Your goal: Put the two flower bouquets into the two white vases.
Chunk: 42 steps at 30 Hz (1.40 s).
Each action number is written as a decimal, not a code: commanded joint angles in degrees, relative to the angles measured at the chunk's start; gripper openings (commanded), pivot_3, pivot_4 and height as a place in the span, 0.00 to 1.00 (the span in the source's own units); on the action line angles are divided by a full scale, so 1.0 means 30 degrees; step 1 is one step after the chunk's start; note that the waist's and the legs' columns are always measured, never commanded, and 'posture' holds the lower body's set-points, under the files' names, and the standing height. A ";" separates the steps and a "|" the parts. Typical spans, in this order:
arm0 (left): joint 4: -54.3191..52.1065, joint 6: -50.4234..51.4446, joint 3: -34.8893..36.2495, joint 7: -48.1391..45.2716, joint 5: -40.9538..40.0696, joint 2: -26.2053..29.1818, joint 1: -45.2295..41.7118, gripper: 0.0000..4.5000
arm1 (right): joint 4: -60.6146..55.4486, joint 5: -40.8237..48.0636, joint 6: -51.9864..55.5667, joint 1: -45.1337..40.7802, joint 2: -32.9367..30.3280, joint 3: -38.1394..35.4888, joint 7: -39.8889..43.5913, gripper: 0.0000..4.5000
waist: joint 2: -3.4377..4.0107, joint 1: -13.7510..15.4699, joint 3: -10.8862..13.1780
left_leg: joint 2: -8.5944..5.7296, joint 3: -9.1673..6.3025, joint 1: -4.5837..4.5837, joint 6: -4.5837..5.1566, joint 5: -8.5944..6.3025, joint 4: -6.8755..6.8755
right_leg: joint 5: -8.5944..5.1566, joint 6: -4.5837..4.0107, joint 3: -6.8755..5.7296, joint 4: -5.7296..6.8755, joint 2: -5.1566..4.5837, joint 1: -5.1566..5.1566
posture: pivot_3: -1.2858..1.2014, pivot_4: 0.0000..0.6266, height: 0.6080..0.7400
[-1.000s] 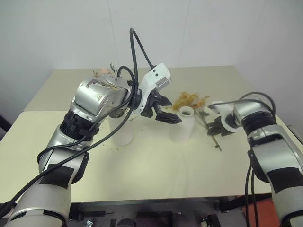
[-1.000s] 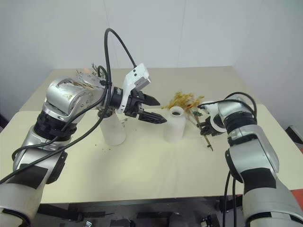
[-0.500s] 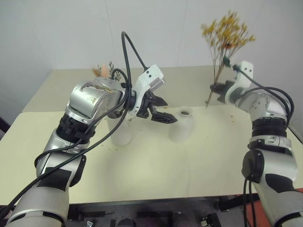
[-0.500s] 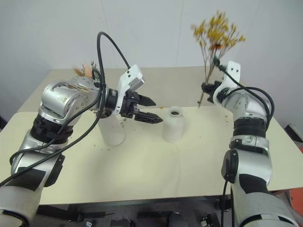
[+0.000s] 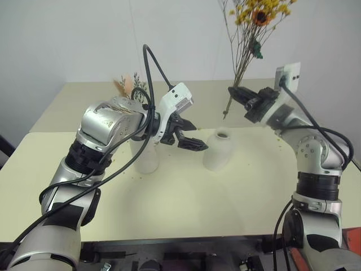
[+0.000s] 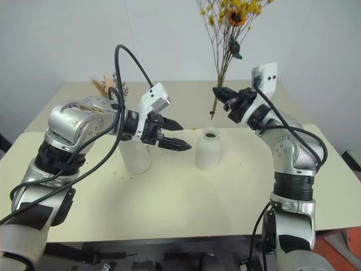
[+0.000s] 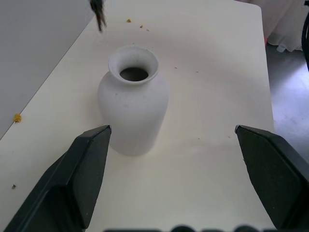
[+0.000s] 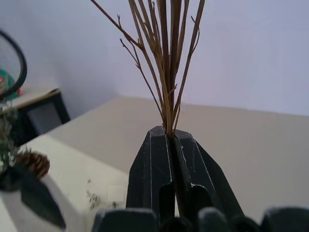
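Right gripper (image 6: 221, 94) is clenched on the thin brown stems of the yellow bouquet (image 6: 230, 17), holding it upright and well above the table (image 6: 169, 192), with the stem ends hanging down behind the bottle vase (image 6: 207, 149). Left gripper (image 6: 172, 135) hangs released, jaws spread wide, between the two vases, just beside the bottle vase and touching nothing. Behind the left arm stands the wide vase (image 5: 144, 158), already carrying the mixed bouquet (image 5: 131, 84), so by my reading half the task is done and the step in hand is seating the yellow bunch.

To do it well, I would bring the stem tips directly over the narrow mouth (image 7: 133, 73) before lowering, keep the bunch near vertical so the stems enter together, and descend slowly; a stray stem catching the rim could tip the vase. The open left gripper could steady the vase body if needed. Small yellow crumbs (image 7: 17, 117) lie scattered on the table
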 commanded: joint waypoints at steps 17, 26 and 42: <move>0.0386 -0.0449 0.0281 -0.0223 0.0288 -0.0397 -0.0738 1.00 | -0.2337 0.0005 -0.1152 0.2180 0.0179 0.0918 -0.0781 0.01 | -0.0001 0.0001 0.0000 | 0.0000 0.0001 0.0003 0.0000 0.0000 0.0013 | 0.0000 0.0001 0.0005 -0.0045 0.0002 0.0002 | 0.52 0.24 1.00; 0.0429 -0.0580 0.0237 -0.0373 0.0470 -0.0354 -0.0779 1.00 | -0.2780 -0.0375 -0.1607 0.3285 0.0561 0.1593 -0.1456 0.01 | -0.0001 -0.0004 0.0000 | 0.0001 0.0000 0.0003 0.0000 0.0000 0.0013 | -0.0001 0.0000 0.0004 -0.0043 0.0003 0.0003 | 0.52 0.24 1.00; 0.0516 -0.0821 0.0362 -0.0800 0.0870 -0.0278 -0.0964 1.00 | -0.3347 -0.0040 -0.1796 0.4318 -0.0038 0.1408 -0.0831 0.99 | -0.0001 0.0003 0.0000 | 0.0001 0.0001 0.0003 0.0001 0.0000 0.0015 | -0.0001 0.0001 0.0004 -0.0047 0.0003 0.0003 | 0.52 0.24 1.00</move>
